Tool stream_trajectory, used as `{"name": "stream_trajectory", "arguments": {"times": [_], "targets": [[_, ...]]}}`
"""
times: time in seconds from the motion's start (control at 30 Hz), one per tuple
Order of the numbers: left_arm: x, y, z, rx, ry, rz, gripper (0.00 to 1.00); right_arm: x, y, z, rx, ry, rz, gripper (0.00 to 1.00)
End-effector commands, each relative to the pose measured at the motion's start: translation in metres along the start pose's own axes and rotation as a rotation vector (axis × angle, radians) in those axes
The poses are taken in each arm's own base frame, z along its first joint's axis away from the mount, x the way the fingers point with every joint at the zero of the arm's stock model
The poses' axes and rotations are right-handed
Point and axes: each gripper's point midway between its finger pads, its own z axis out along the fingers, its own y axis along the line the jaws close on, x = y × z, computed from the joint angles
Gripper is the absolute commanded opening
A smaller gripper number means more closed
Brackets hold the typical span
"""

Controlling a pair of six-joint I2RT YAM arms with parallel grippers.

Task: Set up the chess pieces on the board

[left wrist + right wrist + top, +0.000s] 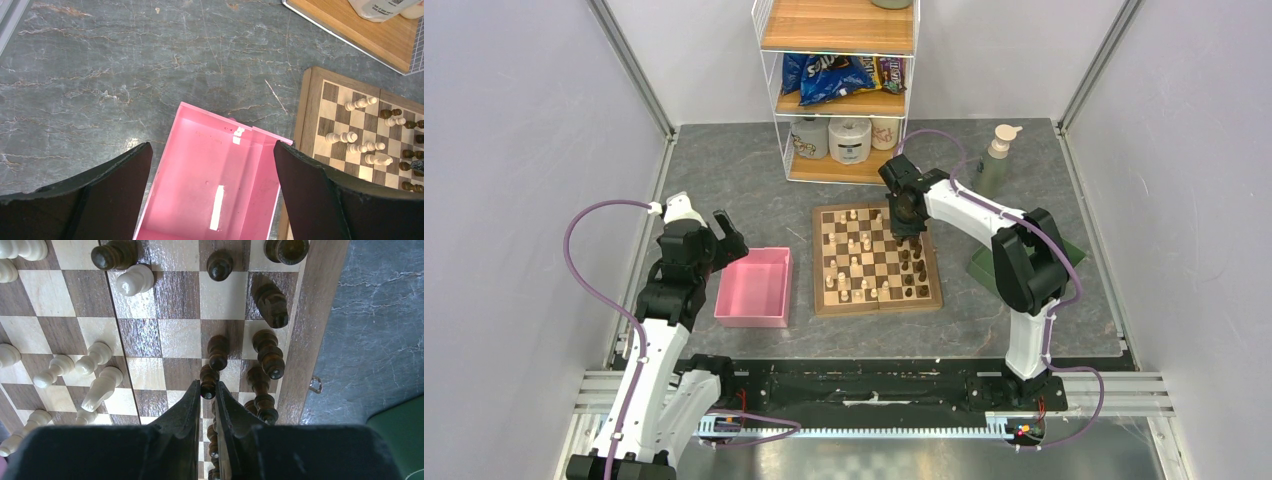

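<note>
The left gripper (212, 150) hangs spread wide above the pink tray (200, 175), holding nothing. Farther out, at the board's (305, 340) right edge, the right gripper (207, 386) looks pinched on a dark pawn (209, 375). The pawn is probably light, hard and glossy, apt to slip or topple, and best taken at its narrow neck. Its base and the pieces behind the fingers (180, 420) are hidden.

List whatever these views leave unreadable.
- Top external: the tiny cream and dark-brown turned chess pieces on the checkered wooden board are too small to tell kinds; the right gripper covers some.
- Right wrist: whether its nearly closed black fingers pinch the dark piece at their tips; they overlap it.
- Left wrist: the pink plastic tray, near end cut by the bottom edge.
</note>
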Motion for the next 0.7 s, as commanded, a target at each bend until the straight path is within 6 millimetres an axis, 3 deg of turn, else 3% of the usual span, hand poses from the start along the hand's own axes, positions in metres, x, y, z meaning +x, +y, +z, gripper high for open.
{"name": "stream_trajectory", "arguments": {"times": [0.0, 0.3, 0.53, 0.67], "targets": [[-0.014, -0.007, -0.003, 0.026, -0.047, -0.035, 0.99, -0.003, -0.009, -0.009, 0.022, -0.023, 0.019, 0.20], [-0.013, -0.008, -0.003, 0.026, -0.043, -0.036, 0.99, -0.001, -0.017, -0.009, 0.020, -0.018, 0.038, 0.21], [-0.013, -0.008, -0.002, 0.027, -0.039, -0.035, 0.99, -0.001, -0.009, -0.007, -0.019, -0.009, 0.032, 0.31], [-0.013, -0.008, -0.002, 0.027, -0.041, -0.036, 0.99, -0.007, -0.003, -0.011, -0.045, -0.020, 0.026, 0.31]]}}
